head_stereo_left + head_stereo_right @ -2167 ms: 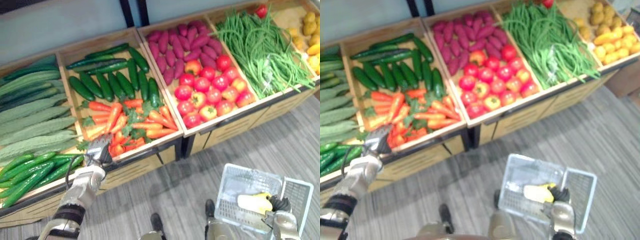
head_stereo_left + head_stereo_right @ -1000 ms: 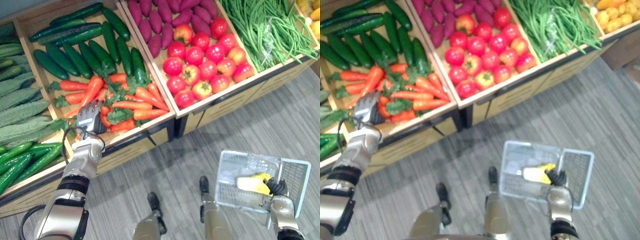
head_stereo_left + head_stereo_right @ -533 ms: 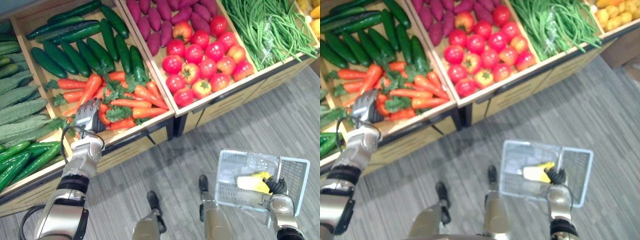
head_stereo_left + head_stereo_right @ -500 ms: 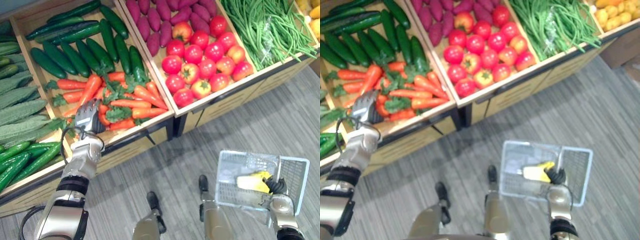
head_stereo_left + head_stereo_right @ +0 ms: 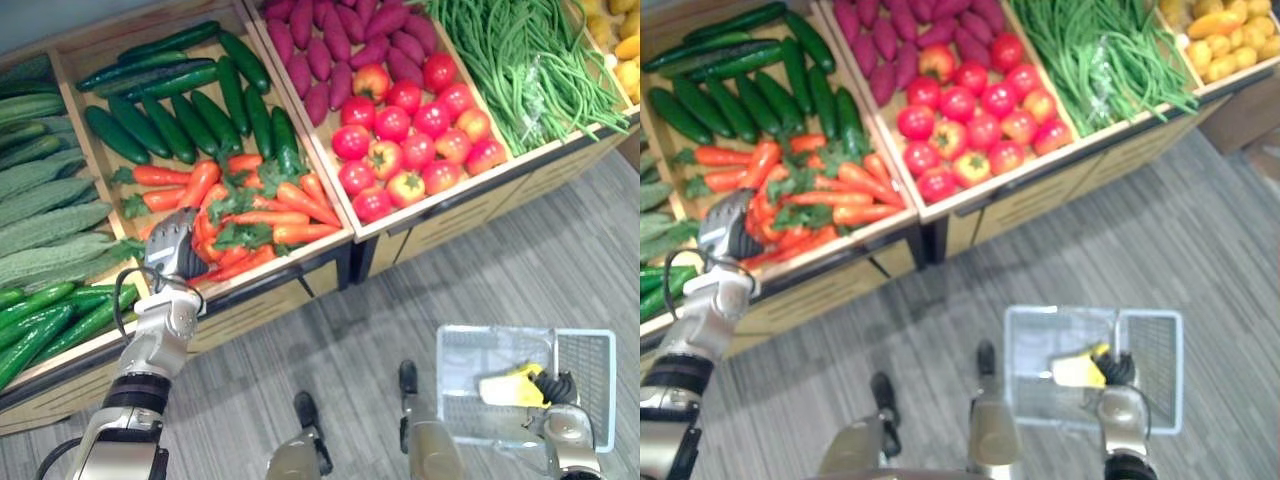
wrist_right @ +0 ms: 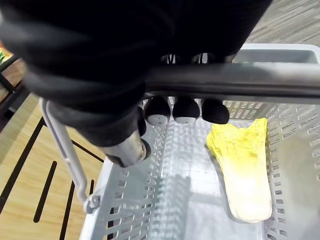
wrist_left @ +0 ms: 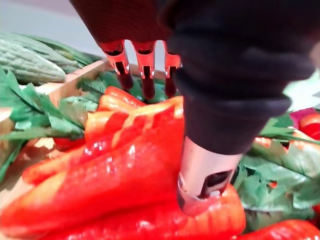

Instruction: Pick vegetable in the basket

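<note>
Head and wrist views: the grasp at the produce stand. The left hand [image 5: 172, 246] lies on the carrots [image 5: 255, 215] at 9 o'clock in the head view. Its fingers [image 7: 145, 75] reach forward almost level over the top carrots and its thumb [image 7: 205, 175] rests on their near side. The hand is spread over the pile, and no closed hold is evident.

Likely faults:
- The carrots lie stacked and their leafy tops [image 7: 35, 112] interlace, so a closing hand could take two at once.
- A lift could drag a neighbour over the crate's front rim [image 5: 300, 254] to the floor.
- The tapered, glossy roots could slide out from under the thumb.
- The basket [image 5: 590, 380] hangs at 5 o'clock, well apart from the crate, so the carry would cross open floor, where a weak hold would probably fail.

The right hand [image 6: 186, 109] is clenched round the basket's handle [image 6: 240, 80]. One pale yellow vegetable [image 6: 242, 165] lies inside, seemingly a leafy head.

The carrot crate also holds dark cucumbers [image 5: 190, 110] toward 11 o'clock. The next crate holds purple sweet potatoes [image 5: 340, 45] at 12 o'clock and tomatoes [image 5: 410, 135] below them (one sits among the sweet potatoes). Green beans [image 5: 520, 60] fill 1 o'clock. Ridged gourds [image 5: 50, 210] lie at far 9 o'clock, with small cucumbers [image 5: 50, 320] at 8 o'clock.
</note>
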